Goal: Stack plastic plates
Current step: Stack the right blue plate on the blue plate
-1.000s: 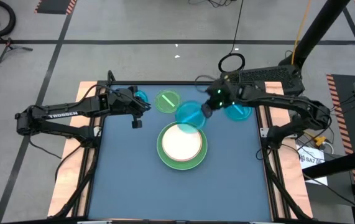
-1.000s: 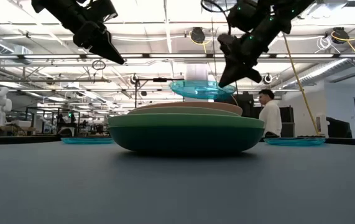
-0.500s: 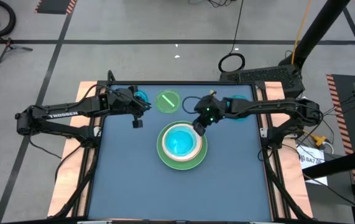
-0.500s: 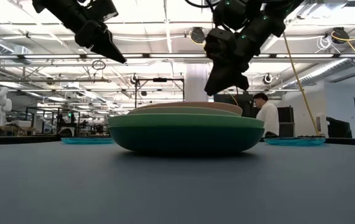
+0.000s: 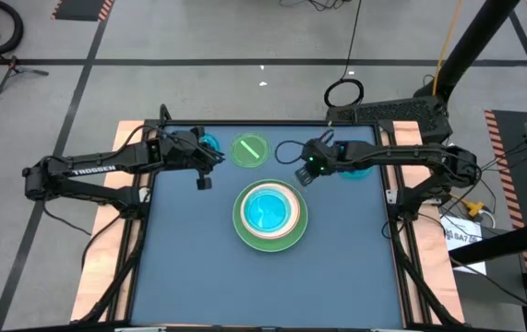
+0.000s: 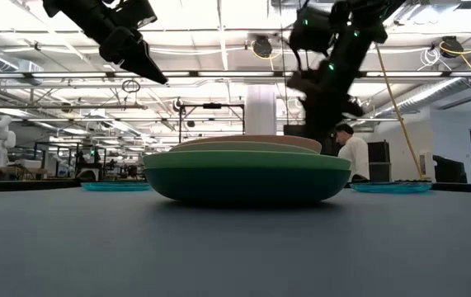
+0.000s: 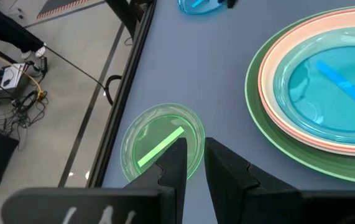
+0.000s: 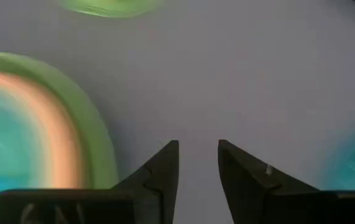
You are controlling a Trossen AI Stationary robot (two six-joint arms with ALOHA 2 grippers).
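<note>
Stack of plastic plates [image 5: 269, 214]: sitting mid-table, light green plate [image 5: 241, 224] at the bottom, pink rim above it, small translucent cyan plate [image 5: 269, 208] lying in the top bowl. Low view is showing a darker green plate [image 6: 247, 180] under the pile.

Loose plates: lime plate [image 5: 249, 149] lying near the far edge; cyan plate [image 5: 209, 144] partly under the left arm; another cyan plate [image 5: 359, 166] partly under the right arm.

Right gripper [image 5: 305, 171]: hovering above the table [image 5: 198, 277] between the stack and the far-right cyan plate, fingers parted by a narrow gap, carrying nothing.

Left gripper [image 5: 202, 181]: hanging over the far-left part of the table, fingers slightly apart and empty, the lime plate lying just beyond their tips in the left wrist view.

Risks, as judged:
- Thin translucent plates are lying flat, so a gripper coming down short of the rim is likely scraping the table or pushing the plate away.
- A shallow pinch on a slick rim is risking a tilt and slip in transit.
- Both arms are working near the far edge; reaching for neighbouring plates together is inviting a collision.
- A small plate dropped off-centre is likely resting tilted on the pink rim.

Hidden or unclear:
- Count of plates within the stack is not readable.
- Right wrist view is smeared.
- Both far cyan plates are half covered by arms.
</note>
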